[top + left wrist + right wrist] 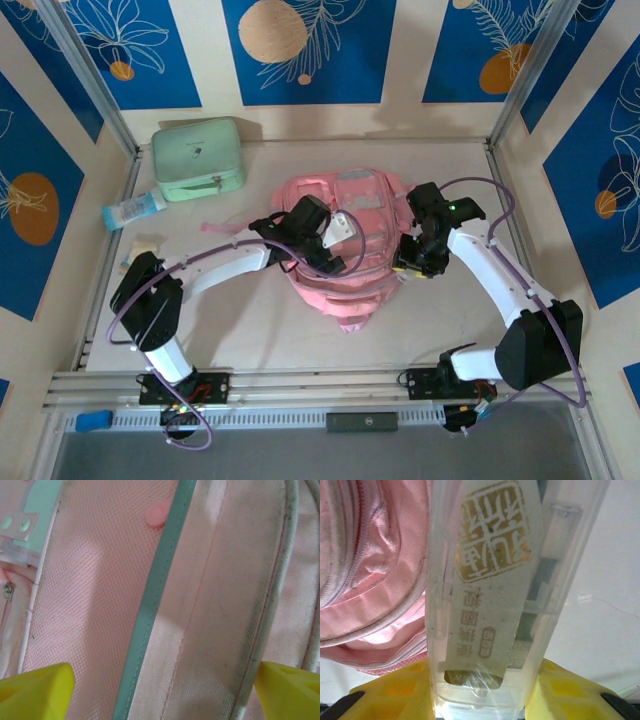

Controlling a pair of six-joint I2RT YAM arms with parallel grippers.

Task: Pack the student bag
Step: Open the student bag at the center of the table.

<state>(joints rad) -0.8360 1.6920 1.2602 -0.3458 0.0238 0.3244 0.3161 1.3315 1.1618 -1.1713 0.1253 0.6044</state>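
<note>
Right wrist view gives us our right pincer [480,690] pinching a clear plastic box [485,580] by its lower end, yellow fingers [395,695] pressed on either flank. The box therefore stands lengthwise ahead of the camera with its printed label [492,535] facing us. We judge it is held that way so that its narrow end can lead into an opening. Just beside the box on its left lies the student bag [375,570], its pink folds and zip lines bunched on the white table [610,580]; whether box and fabric touch we cannot tell. Our left pincer [162,690] is spread wide with nothing pinched, close above the bag's pink weave and a mint green band [155,595], most likely placed to take hold of fabric and open the bag's mouth. From the top external view, the bag sits mid-table between both arms, while a mint green case [198,158] and a small tube [133,209] lie well apart from it at the far left.
</note>
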